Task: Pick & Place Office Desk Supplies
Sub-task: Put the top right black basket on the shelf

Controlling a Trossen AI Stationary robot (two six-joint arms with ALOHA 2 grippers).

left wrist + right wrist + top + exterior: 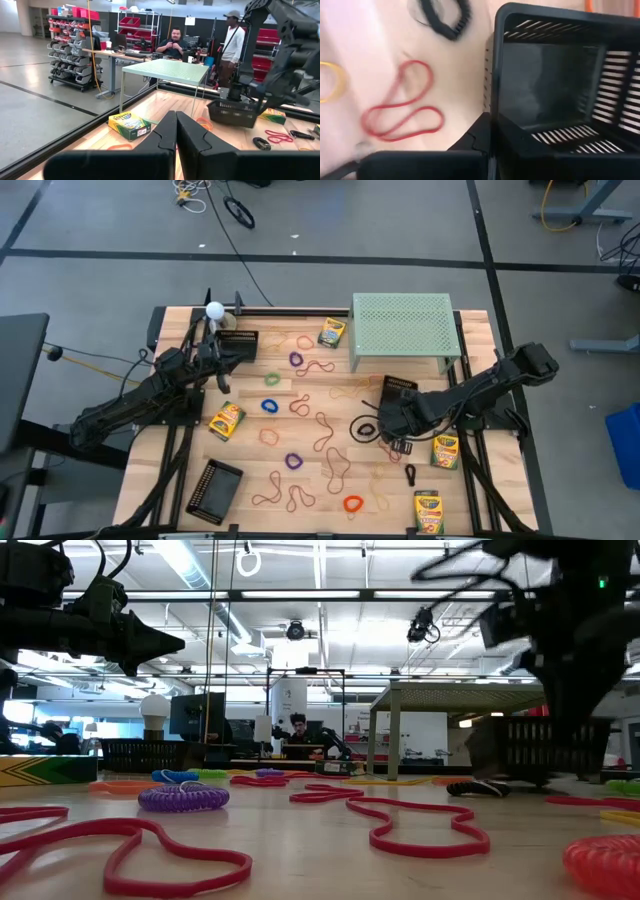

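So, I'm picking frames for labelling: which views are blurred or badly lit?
Right wrist view: motion-smeared red rubber-band loop beside the black slotted basket. Low view: backlit, arms silhouetted, nearest red band soft. High view: even and sharp.

The wooden desk (310, 480) carries rubber bands (336, 467) and small coil rings (293, 461) left of the right hand (392, 423), crayon boxes (445, 451) beside it, and a green stand (404, 328) beyond it.
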